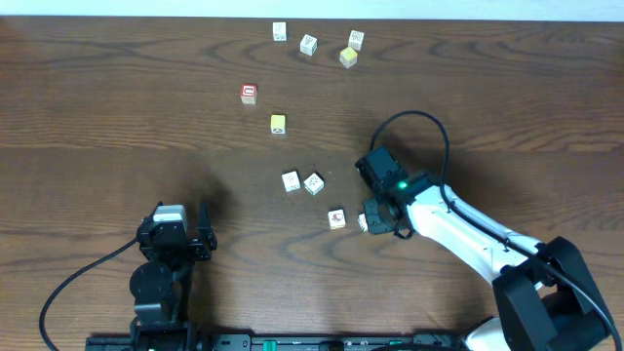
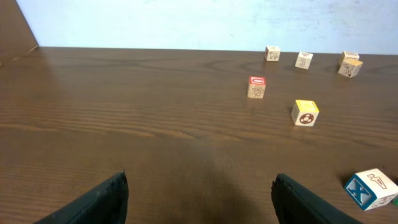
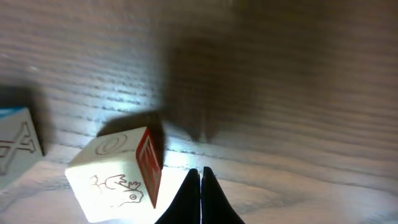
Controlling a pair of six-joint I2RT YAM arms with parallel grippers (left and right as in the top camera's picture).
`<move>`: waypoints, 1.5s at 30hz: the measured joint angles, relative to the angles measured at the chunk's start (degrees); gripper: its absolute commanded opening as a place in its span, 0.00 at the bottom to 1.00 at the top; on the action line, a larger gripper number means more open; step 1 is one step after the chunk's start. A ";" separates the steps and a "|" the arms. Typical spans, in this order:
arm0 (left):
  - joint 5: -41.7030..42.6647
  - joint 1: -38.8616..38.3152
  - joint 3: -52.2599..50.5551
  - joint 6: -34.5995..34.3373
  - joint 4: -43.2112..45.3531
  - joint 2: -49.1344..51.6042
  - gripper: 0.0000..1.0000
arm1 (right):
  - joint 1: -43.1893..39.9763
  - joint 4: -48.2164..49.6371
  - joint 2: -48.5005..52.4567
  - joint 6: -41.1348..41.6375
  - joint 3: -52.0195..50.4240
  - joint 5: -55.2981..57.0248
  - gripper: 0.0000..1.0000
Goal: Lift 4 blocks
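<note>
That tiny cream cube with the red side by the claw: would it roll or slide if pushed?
The tiny cream cube with a red side has flat faces and square edges, so it would probably slide, not roll. It looks rigid and, being tiny, probably light. The shut right gripper beside it could easily nudge it.

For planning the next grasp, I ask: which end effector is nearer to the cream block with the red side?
Right. The right end effector is shut just beside the block, not gripping it. The left end effector is open, far off to the block's left in the overhead view.
</note>
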 measured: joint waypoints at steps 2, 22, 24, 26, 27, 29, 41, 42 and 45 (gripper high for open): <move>0.00 0.00 0.00 0.00 0.00 0.00 0.74 | 0.00 0.52 0.04 0.02 -0.44 -1.51 0.01; 0.00 0.00 0.00 0.00 -0.02 0.00 0.74 | 3.19 6.56 0.04 0.46 -0.44 -6.34 0.01; 0.00 0.00 0.00 0.00 -0.02 0.00 0.74 | 3.19 7.67 0.04 0.48 -0.44 -6.36 0.01; 0.00 0.00 0.00 0.00 -0.02 0.00 0.74 | 3.19 8.50 0.04 0.48 -0.44 -6.38 0.01; 0.02 0.00 0.00 0.00 0.00 0.00 0.74 | 3.19 8.63 0.04 0.48 -0.44 -6.36 0.01; 0.00 0.00 0.00 0.00 -0.02 0.00 0.74 | 3.19 8.79 0.04 0.48 -0.44 -6.36 0.01; 0.00 0.00 0.00 0.00 0.00 0.00 0.74 | 3.21 -0.85 0.04 2.05 -0.48 -4.55 0.01; 0.00 0.00 0.00 0.00 0.00 0.00 0.74 | 3.26 -1.36 0.04 2.08 -0.48 -4.59 0.01; 0.00 0.00 0.00 0.00 0.00 0.00 0.74 | 4.09 -2.01 0.04 2.10 -0.48 -5.01 0.01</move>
